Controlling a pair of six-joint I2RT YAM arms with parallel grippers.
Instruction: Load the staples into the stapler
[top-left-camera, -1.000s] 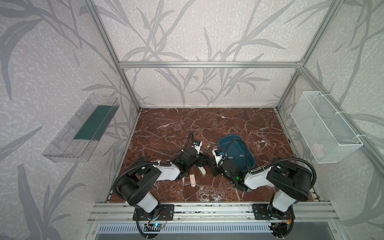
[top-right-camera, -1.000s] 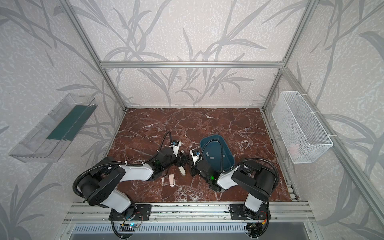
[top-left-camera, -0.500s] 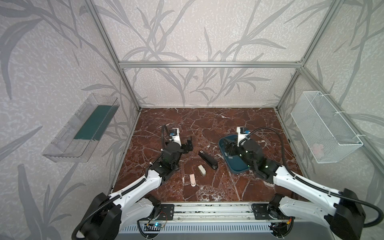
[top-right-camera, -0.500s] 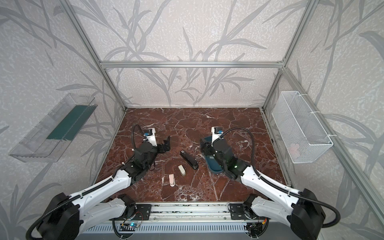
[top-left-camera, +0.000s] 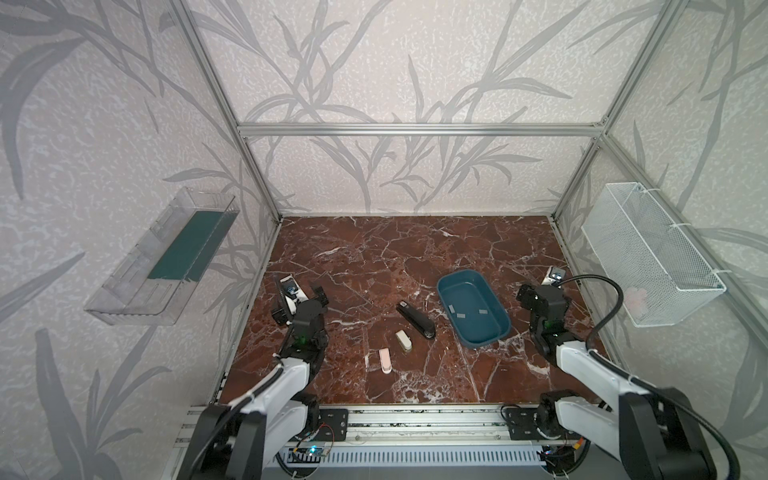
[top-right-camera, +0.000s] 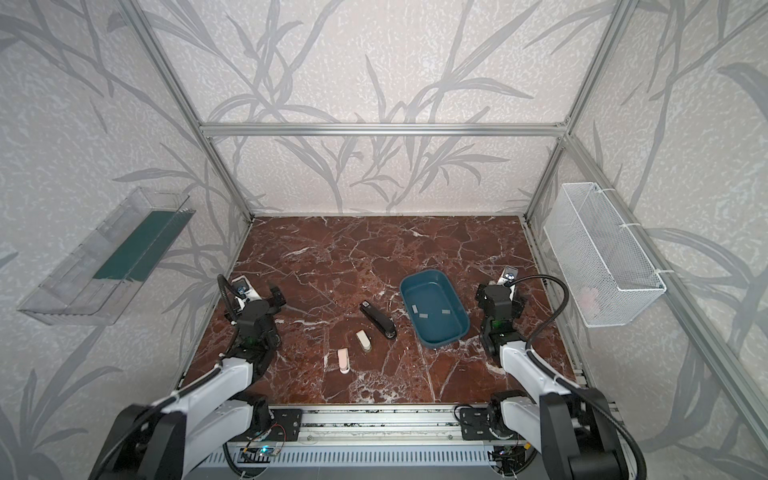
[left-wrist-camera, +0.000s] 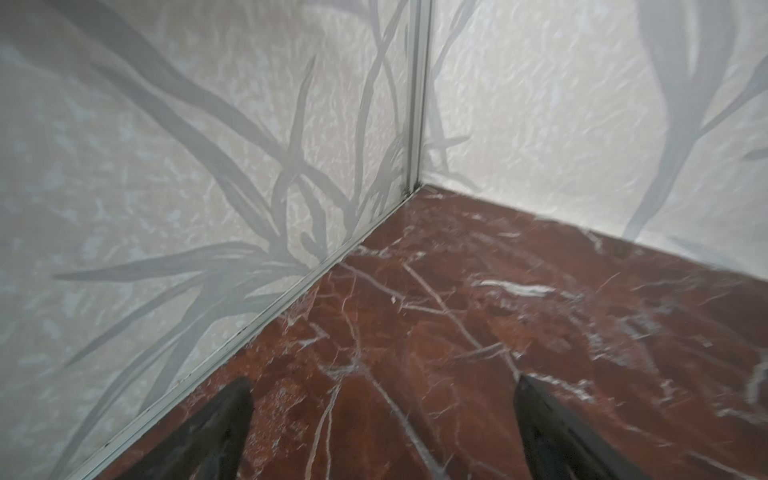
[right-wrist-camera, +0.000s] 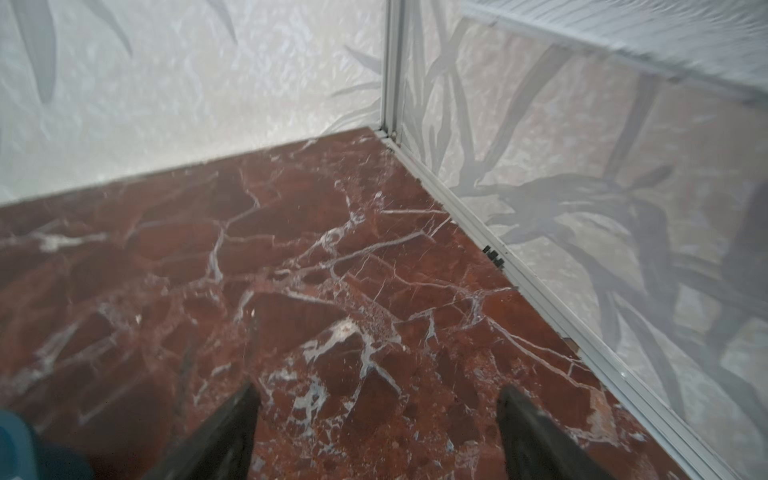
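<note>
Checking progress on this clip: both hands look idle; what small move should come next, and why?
Probably the right hand should reach toward the tray for a staple strip. It and the left hand are open and empty, strips lie in the tray nearest it, and the black stapler lies untouched.

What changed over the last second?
The left gripper drew back from the centre to the left, the right gripper to the right, opening as it went. The black stapler now lies uncovered. Tray, staples, the white stapler and the pink stapler stayed put.
</note>
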